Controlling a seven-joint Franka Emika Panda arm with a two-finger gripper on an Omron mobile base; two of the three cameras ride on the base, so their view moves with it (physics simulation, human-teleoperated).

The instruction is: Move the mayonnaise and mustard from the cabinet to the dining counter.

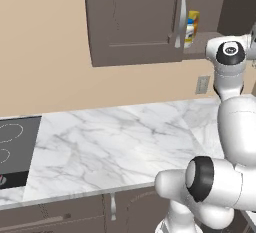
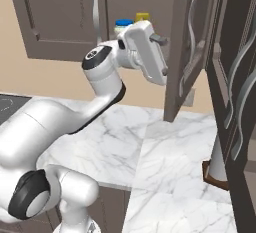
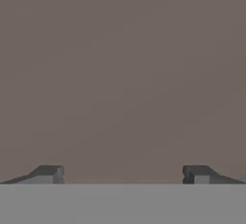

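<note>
Inside the cabinet (image 2: 150,7), door swung open, the mayonnaise (image 2: 123,27) and the mustard (image 2: 142,17) stand upright side by side on the shelf, caps up, long axes vertical; my claw (image 2: 164,55) hangs near them with jaws spread wide, gripping nothing

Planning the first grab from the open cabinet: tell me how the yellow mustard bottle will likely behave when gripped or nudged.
The mustard bottle stands upright on the cabinet shelf, taller than the mayonnaise jar close beside it, so a push up high would probably tip it. Its rounded sides look smooth, so it may slip or twist between the fingers. Being small, it is probably light.
</note>
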